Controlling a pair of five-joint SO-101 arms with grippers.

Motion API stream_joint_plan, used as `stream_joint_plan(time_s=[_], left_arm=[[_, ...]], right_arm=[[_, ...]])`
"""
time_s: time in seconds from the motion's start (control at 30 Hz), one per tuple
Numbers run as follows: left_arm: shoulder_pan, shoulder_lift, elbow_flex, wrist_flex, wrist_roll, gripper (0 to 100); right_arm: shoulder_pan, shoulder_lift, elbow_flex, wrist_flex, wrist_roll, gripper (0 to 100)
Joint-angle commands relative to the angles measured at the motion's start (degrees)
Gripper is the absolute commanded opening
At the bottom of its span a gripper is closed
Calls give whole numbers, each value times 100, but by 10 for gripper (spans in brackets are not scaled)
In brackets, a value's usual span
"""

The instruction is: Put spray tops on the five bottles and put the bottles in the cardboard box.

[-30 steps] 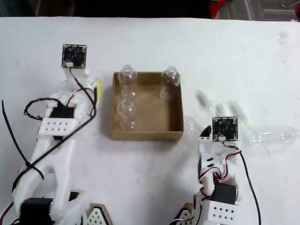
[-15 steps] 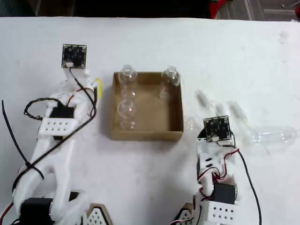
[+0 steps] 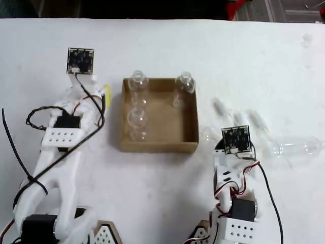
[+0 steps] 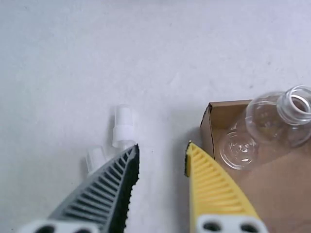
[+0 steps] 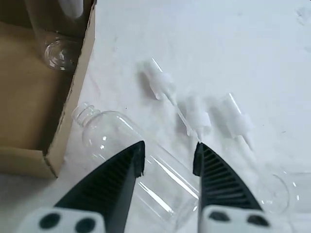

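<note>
Near the middle of the white tabletop point(image 3: 152, 46), the open cardboard box point(image 3: 160, 147), with three clear bottles upright inside: a first bottle point(image 3: 138, 81) in the far left corner, neck open; a second bottle point(image 3: 185, 84) in the far right corner; a third bottle point(image 3: 137, 122) against the left wall, nearer the arms. Outside the box, on its right, a fourth bottle point(image 5: 109, 128) on its side on the tabletop, neck close to the box's near right corner, and well beyond it to the right a fifth bottle point(image 3: 297, 147), also on its side. Farther from the arms than those two, three white tops loose on the tabletop in a rough row: an inner spray top point(image 5: 158, 82) nearest the box, a middle spray top point(image 5: 197, 119) just beside it, an outer spray top point(image 5: 236, 121) farthest out. Left of the box, by its far corner, two more spray tops point(image 4: 121, 126), close together. Left arm point(image 3: 66, 132) stretched along the box's left side; left jaws, one grey and one yellow, apart, bare tabletop between them, the grey one just beside those two tops. Right arm point(image 3: 233, 178) short of the box's near right corner; right jaws, both black, apart over the body of the fourth bottle; contact with it impossible to tell.
</note>
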Motion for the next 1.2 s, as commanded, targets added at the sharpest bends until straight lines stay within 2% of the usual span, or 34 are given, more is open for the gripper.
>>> stream_joint_plan(time_s=[0.0, 0.2, 0.37, 0.47, 0.6, 0.73, 0.87, 1.17], left_arm=[[13, -13, -44, -141, 18, 154], [13, -13, -44, -141, 18, 154], [13, -13, -44, -141, 18, 154], [13, -13, -35, -141, 18, 154], [13, -13, -35, -141, 18, 154], [13, -13, -35, -132, 18, 154], [13, -13, -35, -132, 18, 154], [13, -13, -35, -132, 18, 154]], right_arm=[[127, -48, 53, 13, 114, 145], [831, -48, 53, -312, 79, 145], [848, -57, 35, -338, 220, 145], [620, -48, -62, -365, 642, 139], [22, -4, -580, -84, 958, 38], [-549, 163, -1609, 787, 1125, 106], [-769, 1393, -2611, 1086, 1143, 104], [-796, 5622, -4888, 2062, 1143, 98]])
